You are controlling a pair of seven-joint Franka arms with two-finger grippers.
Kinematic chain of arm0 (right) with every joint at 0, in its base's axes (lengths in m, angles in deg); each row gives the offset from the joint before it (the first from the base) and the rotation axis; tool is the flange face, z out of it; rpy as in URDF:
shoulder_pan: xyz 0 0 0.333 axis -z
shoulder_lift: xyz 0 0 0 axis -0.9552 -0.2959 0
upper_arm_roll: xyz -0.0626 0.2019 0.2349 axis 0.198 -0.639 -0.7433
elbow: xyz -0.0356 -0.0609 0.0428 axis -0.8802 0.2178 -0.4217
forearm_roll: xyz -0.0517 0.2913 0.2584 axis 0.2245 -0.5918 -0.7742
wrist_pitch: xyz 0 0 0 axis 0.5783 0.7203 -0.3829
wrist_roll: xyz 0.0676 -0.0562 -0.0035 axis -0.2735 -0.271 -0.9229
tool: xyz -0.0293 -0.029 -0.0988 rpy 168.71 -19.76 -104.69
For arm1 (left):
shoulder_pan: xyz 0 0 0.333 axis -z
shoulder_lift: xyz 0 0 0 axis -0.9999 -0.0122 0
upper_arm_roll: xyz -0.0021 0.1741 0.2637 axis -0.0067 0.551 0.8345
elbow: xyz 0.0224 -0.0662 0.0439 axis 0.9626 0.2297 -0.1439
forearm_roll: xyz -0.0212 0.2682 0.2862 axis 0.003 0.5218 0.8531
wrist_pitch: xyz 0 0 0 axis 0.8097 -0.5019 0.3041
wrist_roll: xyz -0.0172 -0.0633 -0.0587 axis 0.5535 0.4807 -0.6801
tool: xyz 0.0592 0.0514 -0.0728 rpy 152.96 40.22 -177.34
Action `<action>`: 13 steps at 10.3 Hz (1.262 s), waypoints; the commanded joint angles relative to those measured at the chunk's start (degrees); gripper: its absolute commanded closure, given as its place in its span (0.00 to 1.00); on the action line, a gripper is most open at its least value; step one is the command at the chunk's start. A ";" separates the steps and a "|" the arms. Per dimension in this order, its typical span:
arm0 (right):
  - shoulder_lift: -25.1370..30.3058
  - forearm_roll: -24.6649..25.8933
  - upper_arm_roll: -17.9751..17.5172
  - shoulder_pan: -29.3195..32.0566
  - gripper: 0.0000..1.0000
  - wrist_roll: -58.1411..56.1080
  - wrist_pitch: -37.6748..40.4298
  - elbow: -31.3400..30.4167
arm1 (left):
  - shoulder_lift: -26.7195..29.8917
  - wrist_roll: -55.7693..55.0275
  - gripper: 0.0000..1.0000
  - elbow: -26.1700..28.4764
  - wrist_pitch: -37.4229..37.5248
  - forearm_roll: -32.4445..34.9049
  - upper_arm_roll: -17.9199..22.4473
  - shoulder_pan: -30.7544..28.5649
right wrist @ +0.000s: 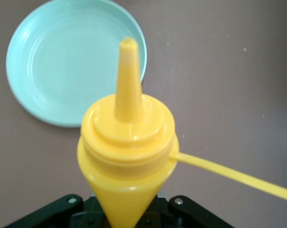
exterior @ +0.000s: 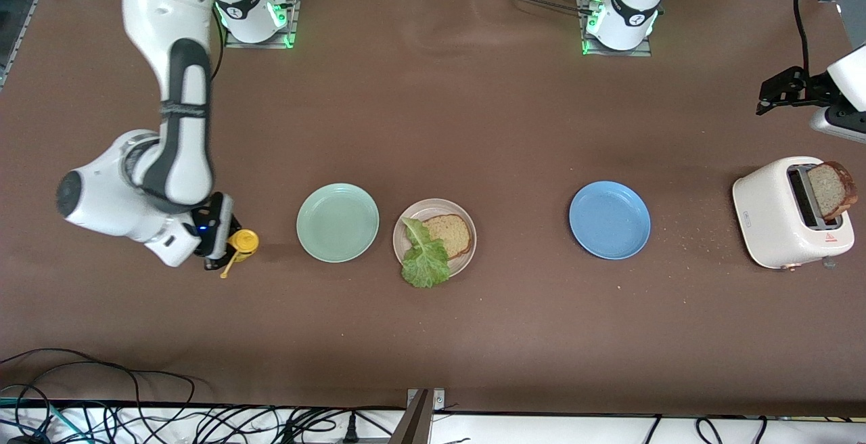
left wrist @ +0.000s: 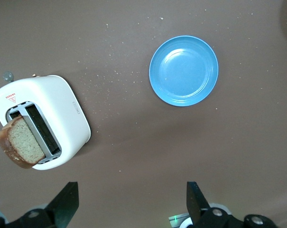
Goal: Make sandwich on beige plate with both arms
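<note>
The beige plate [exterior: 467, 256] sits on the table [exterior: 473, 126], about midway between the two arms' ends. On it lies one bread slice [exterior: 450, 234], with a lettuce leaf [exterior: 424, 261] touching the slice on the side toward the right arm's end; the leaf hangs over the plate's rim nearest the front camera. A green plate [exterior: 337, 222] lies just beside the beige plate toward the right arm's end, and a blue plate [exterior: 609, 220] lies well apart from it toward the left arm's end. Farther from the beige plate than the blue one, at the left arm's end, is a white toaster [exterior: 771, 217] with a second bread slice [exterior: 831, 190] sticking out of its slot. The right gripper [exterior: 226, 244] is low at the right arm's end, on the green plate's side away from the beige plate, its fingers clamped on a yellow squeeze bottle [exterior: 243, 243]; in the right wrist view the bottle [right wrist: 128, 152] shows its nozzle and a loose cap strap. The left gripper [left wrist: 133, 202] waits in the air, higher than the toaster and well away from the beige plate, its fingers [left wrist: 67, 202] spread wide and holding nothing.
</note>
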 commanded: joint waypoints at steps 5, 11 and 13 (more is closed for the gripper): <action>-2.97 44.72 1.35 -24.29 1.00 57.02 -6.45 2.99 | -0.88 0.99 0.00 -1.77 1.42 -1.45 0.06 -0.33; -13.69 58.57 -2.35 -29.06 1.00 82.67 -3.03 9.13 | -1.32 0.91 0.00 -1.86 1.42 -1.45 0.06 -0.25; -15.55 64.20 -2.79 -30.12 1.00 86.10 -0.13 10.98 | -1.32 0.91 0.00 -1.86 1.42 -1.45 0.06 -0.33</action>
